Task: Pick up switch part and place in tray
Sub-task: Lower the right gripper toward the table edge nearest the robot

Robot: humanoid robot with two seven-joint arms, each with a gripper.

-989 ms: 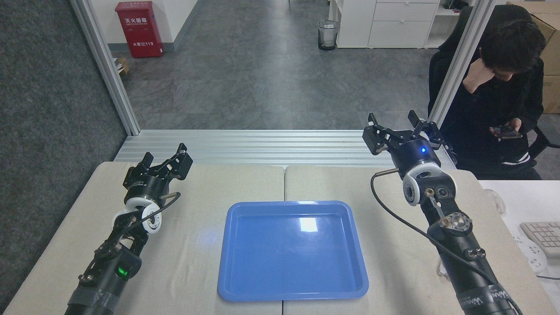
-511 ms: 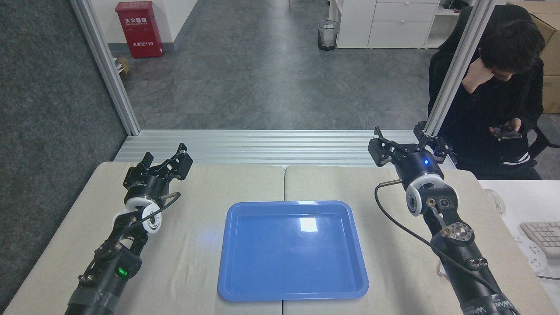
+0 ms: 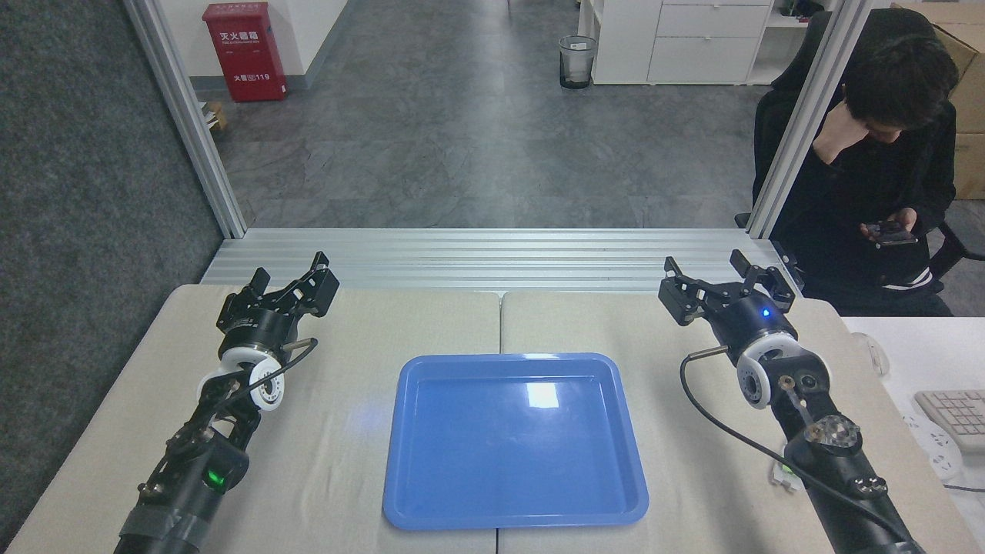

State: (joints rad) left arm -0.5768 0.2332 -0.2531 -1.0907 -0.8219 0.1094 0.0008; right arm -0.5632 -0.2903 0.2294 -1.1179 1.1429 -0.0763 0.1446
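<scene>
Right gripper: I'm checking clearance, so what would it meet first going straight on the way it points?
The open right gripper points away over the table's far edge toward the aluminium rails. Nothing shows between them, though depth is unclear.

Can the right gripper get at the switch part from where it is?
Probably not directly. The switch part lies beside the right forearm, partly hidden by it, well behind the open right gripper, which would need to pull back first.

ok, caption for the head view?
Both grippers, left and right, open over the table, flanking an empty blue tray.
</scene>
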